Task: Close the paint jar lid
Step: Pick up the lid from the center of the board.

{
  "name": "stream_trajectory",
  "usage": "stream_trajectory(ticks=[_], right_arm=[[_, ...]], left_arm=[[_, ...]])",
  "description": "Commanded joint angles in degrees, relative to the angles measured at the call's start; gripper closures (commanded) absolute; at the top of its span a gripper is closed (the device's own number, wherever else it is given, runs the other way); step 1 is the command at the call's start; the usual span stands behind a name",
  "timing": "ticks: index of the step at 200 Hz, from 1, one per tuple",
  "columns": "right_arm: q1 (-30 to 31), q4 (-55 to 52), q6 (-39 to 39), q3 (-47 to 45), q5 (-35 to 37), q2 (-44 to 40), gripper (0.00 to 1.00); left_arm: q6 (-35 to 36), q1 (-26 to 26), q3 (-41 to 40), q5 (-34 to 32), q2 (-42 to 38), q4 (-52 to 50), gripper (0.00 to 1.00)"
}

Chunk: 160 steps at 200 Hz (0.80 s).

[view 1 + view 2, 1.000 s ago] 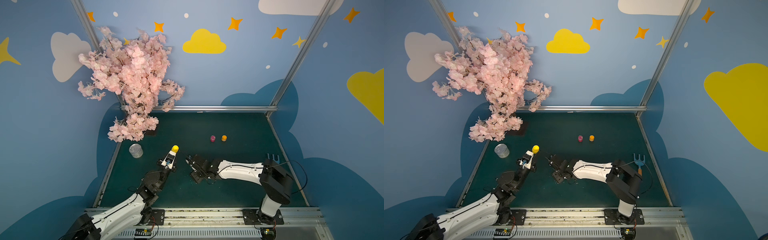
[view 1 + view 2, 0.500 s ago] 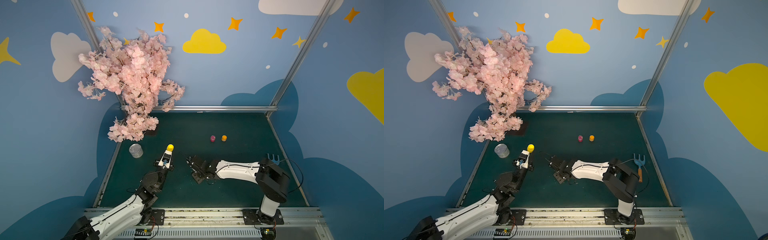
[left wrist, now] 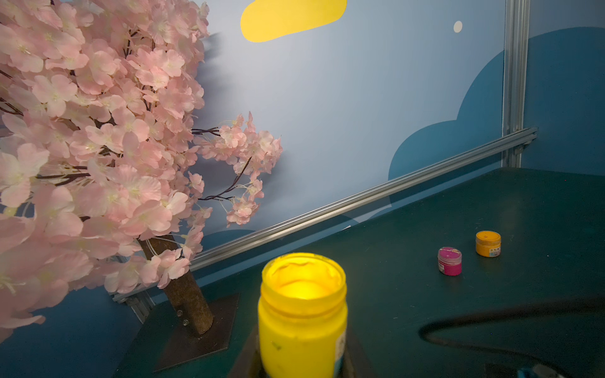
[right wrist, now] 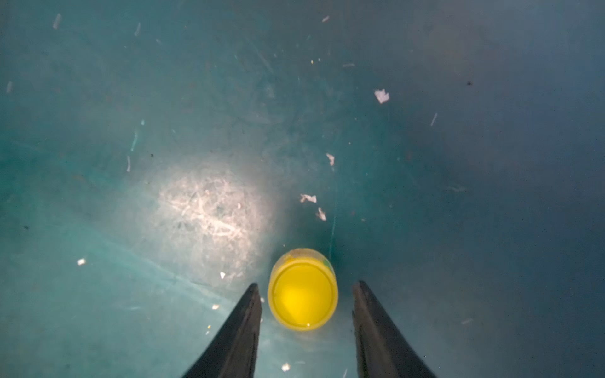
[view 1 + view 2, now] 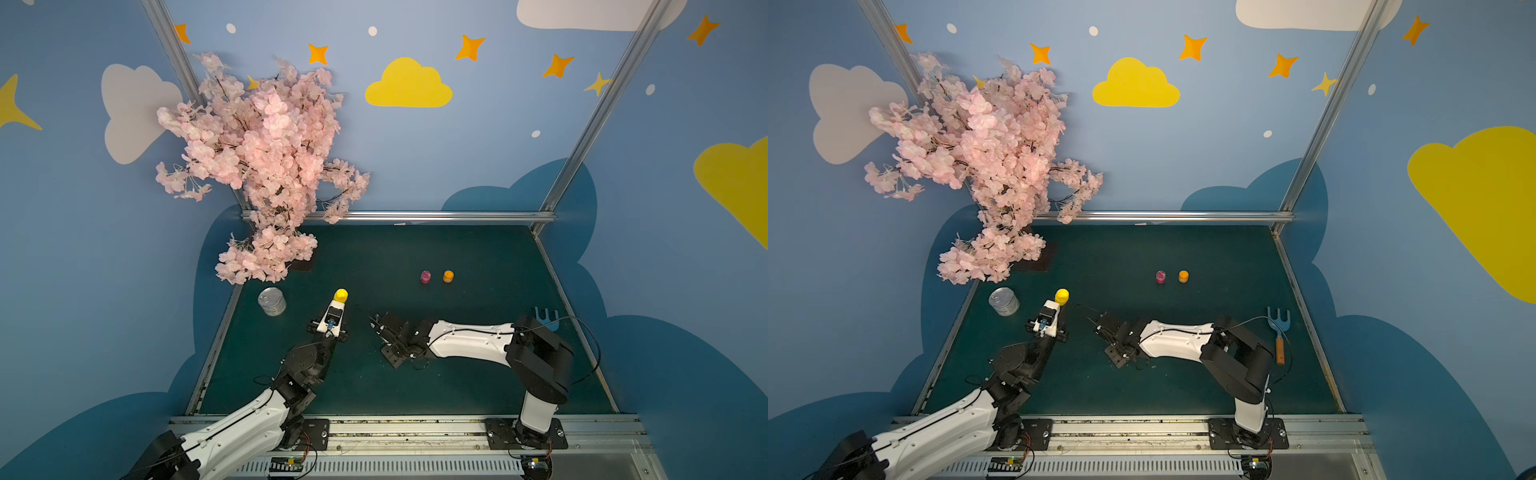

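The yellow paint jar (image 5: pixel 340 295) stands upright in the grip of the left fingers (image 5: pixel 337 306), which are clamped tight around its lower part. They hold it over the left side of the table (image 5: pixel 415 395), near the tin can (image 5: pixel 272 301). From the left wrist camera I can see straight into the jar's open mouth, with yellow paint smeared around the rim and no lid on it. I cannot tell whether its base touches the table.

The yellow lid (image 4: pixel 302 291) lies flat on the table under the right arm, a little to the right of the jar. In both top views the arm hides it. The right fingers (image 4: pixel 235 333) are parted and sit one on each side of the lid. There is a sliver of table showing on either side, so they are around it but have no hold on it.

Further back on the table, a small pink jar (image 5: pixel 425 276) and a small orange jar (image 5: pixel 448 276) stand just beside each other, both capped. A blue rake (image 5: pixel 1279 328) with a wooden handle lies near the right edge, behind the right arm's elbow. The pink blossom tree (image 5: pixel 266 166) fills the far left corner, its branches hanging over the table near the can.
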Motion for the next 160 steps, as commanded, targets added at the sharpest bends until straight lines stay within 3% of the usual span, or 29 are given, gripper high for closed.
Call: stream_trajectory(ticks=[1, 41, 104, 160], right_arm=[[0.7, -1.5, 0.4, 1.6, 1.1, 1.6, 0.52], [0.7, -1.4, 0.8, 1.7, 1.7, 1.7, 0.52], [0.7, -1.4, 0.6, 1.7, 1.4, 2.0, 0.62], [0.6, -1.4, 0.5, 2.0, 1.6, 2.5, 0.57]], left_arm=[[0.0, -0.1, 0.1, -0.2, 0.3, 1.7, 0.72], [-0.1, -0.2, 0.1, -0.2, 0.4, 1.8, 0.71], [-0.1, -0.2, 0.1, 0.1, 0.6, 1.8, 0.71], [-0.2, -0.1, 0.2, 0.3, 0.8, 1.8, 0.71]])
